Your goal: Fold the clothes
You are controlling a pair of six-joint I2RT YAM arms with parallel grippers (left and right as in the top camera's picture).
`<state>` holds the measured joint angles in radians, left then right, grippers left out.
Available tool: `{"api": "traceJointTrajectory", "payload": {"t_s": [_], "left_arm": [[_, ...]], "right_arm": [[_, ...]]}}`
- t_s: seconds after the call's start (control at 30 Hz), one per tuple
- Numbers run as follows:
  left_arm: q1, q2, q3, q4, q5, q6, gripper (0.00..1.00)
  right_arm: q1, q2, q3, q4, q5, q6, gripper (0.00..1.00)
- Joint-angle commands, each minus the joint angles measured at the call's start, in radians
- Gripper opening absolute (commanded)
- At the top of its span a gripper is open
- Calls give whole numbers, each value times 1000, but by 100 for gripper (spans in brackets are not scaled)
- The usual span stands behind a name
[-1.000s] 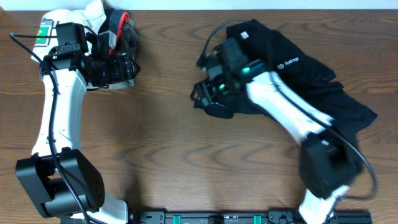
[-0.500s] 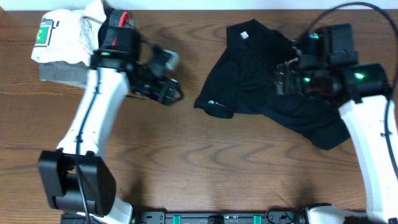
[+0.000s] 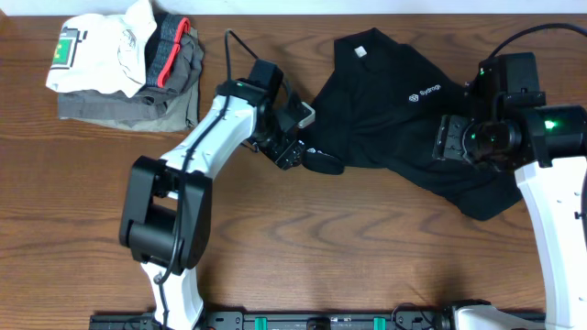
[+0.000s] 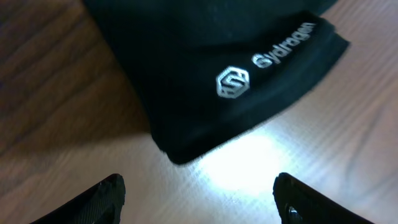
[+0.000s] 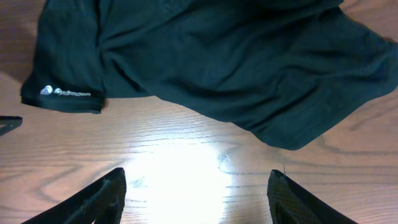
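Observation:
The clothes, one black garment [image 3: 394, 128], lie crumpled at the back right of the wooden table, with a small white tag [image 3: 360, 52] and white lettering [image 3: 424, 92]. My left gripper [image 3: 295, 145] hovers at the garment's left sleeve [image 3: 323, 163]. In the left wrist view the gripper [image 4: 199, 202] is open over bare wood, just short of the sleeve cuff with its white logo [image 4: 235, 82]. My right gripper [image 3: 451, 139] hangs above the garment's right part. Seen from the right wrist, that gripper [image 5: 196, 199] is open over bare table, and the garment [image 5: 236, 56] fills the top.
A folded pile sits at the back left: a white garment with a green patch [image 3: 92, 46] on grey garments with red trim [image 3: 170, 64]. A black rail [image 3: 321, 321] runs along the table's front edge.
My left arm has swung from the folded pile rightward to the black garment's sleeve. My right arm has moved from the garment's left side over to its right side.

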<state>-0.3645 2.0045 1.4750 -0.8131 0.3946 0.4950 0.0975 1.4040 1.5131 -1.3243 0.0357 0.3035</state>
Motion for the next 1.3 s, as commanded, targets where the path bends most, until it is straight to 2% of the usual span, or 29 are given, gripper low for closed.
{"api": "traceJointTrajectory", "payload": {"t_s": [0.0, 0.03, 0.27, 0.63, 0.9, 1.13, 1.27], "left_arm": [[-18, 14, 12, 21, -8, 5, 79], [-25, 18, 12, 30, -6, 5, 82], [-82, 37, 12, 91, -2, 5, 85], [-140, 51, 10, 105, 7, 6, 85], [-140, 98, 10, 119, -73, 5, 85], [-140, 99, 10, 152, -259, 5, 85], [-140, 100, 6, 192, -272, 5, 84]], "right_arm": [[-19, -5, -18, 4, 28, 18, 71], [-20, -5, -21, 7, 28, 18, 71], [-26, -5, -56, 19, 28, 18, 72], [-60, -5, -116, 56, 28, 16, 72], [-64, -5, -116, 61, 28, -5, 72], [-64, -5, -116, 72, 28, -5, 72], [-64, -5, -116, 77, 28, -5, 72]]}}
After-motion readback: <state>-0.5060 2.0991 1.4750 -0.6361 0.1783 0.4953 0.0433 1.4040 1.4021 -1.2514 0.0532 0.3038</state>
